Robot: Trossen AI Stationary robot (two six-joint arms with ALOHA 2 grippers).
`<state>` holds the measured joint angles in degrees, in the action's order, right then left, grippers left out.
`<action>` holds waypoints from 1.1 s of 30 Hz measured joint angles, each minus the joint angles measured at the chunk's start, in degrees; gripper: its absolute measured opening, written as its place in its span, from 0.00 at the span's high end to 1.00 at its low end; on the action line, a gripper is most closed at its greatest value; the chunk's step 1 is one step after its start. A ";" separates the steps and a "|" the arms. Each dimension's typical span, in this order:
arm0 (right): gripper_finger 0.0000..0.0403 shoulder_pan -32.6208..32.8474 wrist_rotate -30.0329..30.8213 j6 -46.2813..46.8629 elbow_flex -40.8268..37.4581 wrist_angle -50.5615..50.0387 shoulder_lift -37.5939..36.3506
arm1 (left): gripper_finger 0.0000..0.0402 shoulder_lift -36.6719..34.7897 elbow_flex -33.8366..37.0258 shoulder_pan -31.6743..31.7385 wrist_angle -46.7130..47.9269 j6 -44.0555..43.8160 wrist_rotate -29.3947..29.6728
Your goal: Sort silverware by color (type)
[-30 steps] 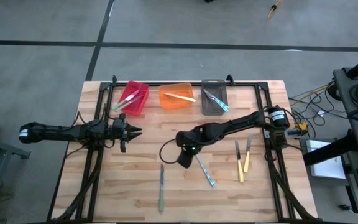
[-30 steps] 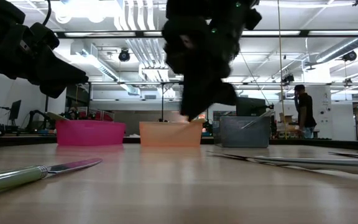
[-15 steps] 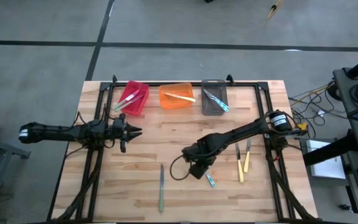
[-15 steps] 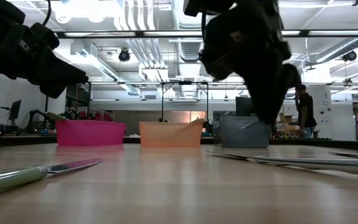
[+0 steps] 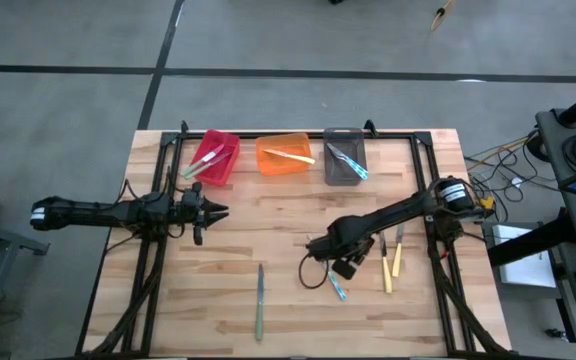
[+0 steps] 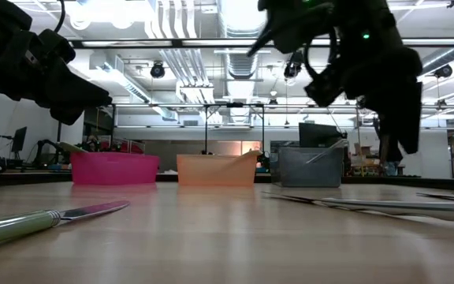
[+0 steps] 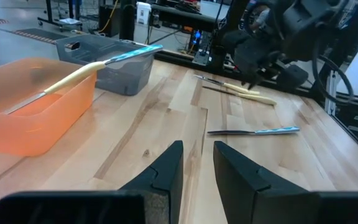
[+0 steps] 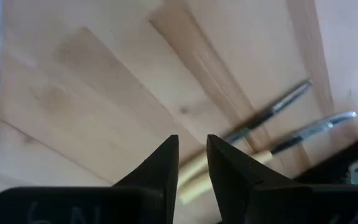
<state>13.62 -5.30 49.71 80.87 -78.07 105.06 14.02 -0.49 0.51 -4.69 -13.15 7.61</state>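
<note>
Right gripper (image 5: 340, 268) moving over bare table between blue-handled utensil (image 5: 338, 290) and yellow-handled ones, no readable writing.
Both pincers' fingers narrowly apart, gripping nothing; left gripper (image 5: 213, 211) waiting.

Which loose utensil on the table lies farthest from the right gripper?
The green-handled knife, alone toward the table's left; the blue and yellow ones lie close by the right gripper.

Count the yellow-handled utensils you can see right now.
3: one in the orange bin, and two side by side on the table by the right gripper, at and. More could be hidden in bins.
</note>
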 joint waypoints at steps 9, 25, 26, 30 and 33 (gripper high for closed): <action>0.83 -0.15 0.40 9.35 -12.96 3.64 -12.14 | 0.82 0.00 -0.02 0.02 0.02 -0.02 -0.02; 0.63 0.36 -3.09 30.65 -35.26 20.34 -34.86 | 0.82 0.15 0.00 0.01 0.04 -0.02 -0.04; 0.62 0.64 -3.61 31.12 -36.05 21.25 -35.00 | 0.82 0.15 -0.01 0.02 0.05 -0.02 -0.04; 0.57 2.23 -3.78 33.27 -37.91 24.99 -34.28 | 0.82 0.15 0.00 0.02 0.06 -0.02 -0.04; 0.55 3.06 -3.74 34.33 -38.34 27.96 -32.40 | 0.82 0.23 -0.01 0.00 0.07 0.03 -0.04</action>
<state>16.68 -9.05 84.04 42.52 -50.11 72.66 14.25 -0.51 0.51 -4.62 -13.13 7.57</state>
